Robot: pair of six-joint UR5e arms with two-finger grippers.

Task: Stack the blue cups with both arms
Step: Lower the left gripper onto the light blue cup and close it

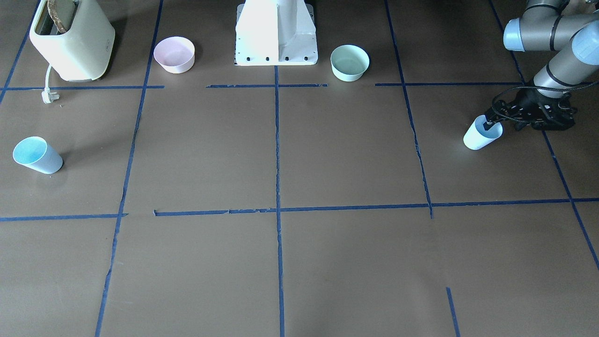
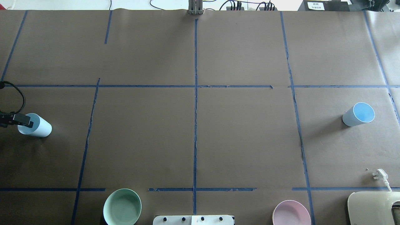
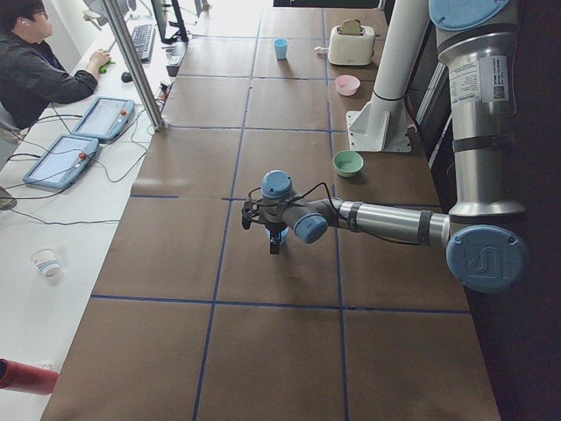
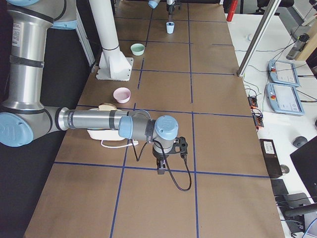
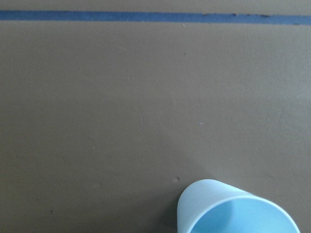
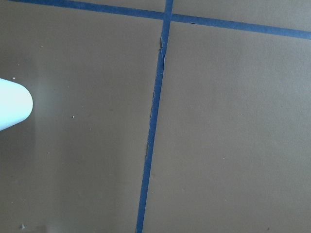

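Note:
One pale-blue cup (image 1: 478,138) stands upright at the table's end on my left side; it also shows in the overhead view (image 2: 42,127) and the left wrist view (image 5: 228,208). My left gripper (image 1: 490,122) reaches down onto its rim with one black finger inside the mouth (image 2: 27,122), still wide open but starting to close. The second blue cup (image 1: 37,157) stands alone at the opposite end (image 2: 357,114), and its pale side shows at the left edge of the right wrist view (image 6: 12,104). My right gripper (image 4: 162,167) hangs above the table near it, apart from it. I cannot tell whether it is open or shut.
A mint-green bowl (image 1: 349,62) and a pink bowl (image 1: 174,54) flank the white robot base (image 1: 276,35). A cream toaster (image 1: 72,40) with a loose plug (image 1: 48,96) stands on my right side. Blue tape lines cross the brown table.

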